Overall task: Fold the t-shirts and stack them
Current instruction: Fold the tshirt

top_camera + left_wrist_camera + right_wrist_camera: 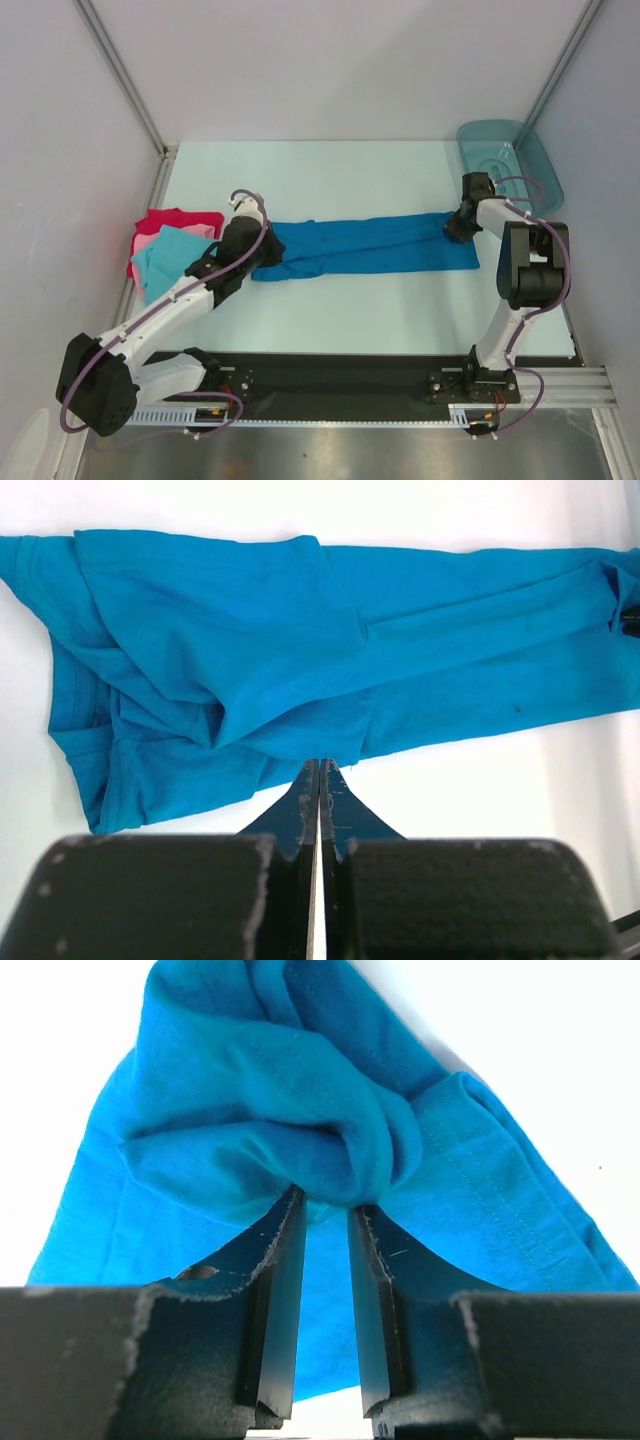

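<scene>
The blue t-shirt (370, 245) lies on the table (350, 310) as a long, narrow band, stretched from one arm to the other. At its right end my right gripper (325, 1210) is closing on a thick bunch of the cloth, and the jaws still stand a little apart around this bunch. My left gripper (320, 770) is fully closed, with its tips in the air, well above the table and the cloth. No layer is caught there.

The turquoise t-shirt (165, 258) lies on top of the pink t-shirt (150, 243) and the red t-shirt (165, 218), in a pile near the left edge of the table.

I judge this cloth to be light, soft and without any stiffness. It will hang down and wrinkle wherever it is not supported, and it will drag over the table more than slide. A bunched grip holds well, but it makes uneven folds. I think it is better to take a hem or a corner, through all the layers, so that the edge stays straight. The left end is crumpled around the sleeve, so I would look for a flat, clear edge there.
</scene>
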Available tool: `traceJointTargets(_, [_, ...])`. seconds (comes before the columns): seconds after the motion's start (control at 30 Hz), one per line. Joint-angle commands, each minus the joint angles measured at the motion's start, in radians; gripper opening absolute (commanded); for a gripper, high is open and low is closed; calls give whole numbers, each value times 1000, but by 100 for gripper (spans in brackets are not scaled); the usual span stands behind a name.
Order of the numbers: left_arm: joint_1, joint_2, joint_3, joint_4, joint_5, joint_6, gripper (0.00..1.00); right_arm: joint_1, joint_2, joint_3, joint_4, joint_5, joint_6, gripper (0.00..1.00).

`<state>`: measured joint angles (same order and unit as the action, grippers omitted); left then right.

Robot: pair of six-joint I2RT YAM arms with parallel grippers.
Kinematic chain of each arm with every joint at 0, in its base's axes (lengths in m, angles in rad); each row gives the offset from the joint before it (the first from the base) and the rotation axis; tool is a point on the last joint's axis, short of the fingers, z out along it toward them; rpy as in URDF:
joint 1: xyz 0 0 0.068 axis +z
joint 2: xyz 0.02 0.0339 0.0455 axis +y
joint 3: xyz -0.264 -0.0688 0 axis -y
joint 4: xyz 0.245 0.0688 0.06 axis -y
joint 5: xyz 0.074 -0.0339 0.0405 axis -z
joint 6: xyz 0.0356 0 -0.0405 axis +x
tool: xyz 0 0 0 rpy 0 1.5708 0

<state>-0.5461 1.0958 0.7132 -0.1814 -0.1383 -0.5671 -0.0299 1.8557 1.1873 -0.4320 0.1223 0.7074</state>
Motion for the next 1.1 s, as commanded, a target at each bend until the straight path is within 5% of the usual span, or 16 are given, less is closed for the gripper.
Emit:
traceJointTargets(0.0, [-9,-20,17,19,-17,16,0,12,8,15,24,-4,18,28])
traceJointTargets(0.13, [-9,-19,20,19,-17,16,0,16,5,26,15,5,14,21])
traceJointTargets(0.23, [-11,-19,19,17,-17,16,0,16,0,26,13,13,14,0])
traceJointTargets(0.57, [-9,-31,11,20,-18,15,0,13,-30,21,4,54,7,0])
traceJointTargets(1.07, [-11,-36,-1,28,-7,4,0,-13,-44,236,-212,165,-43,0])
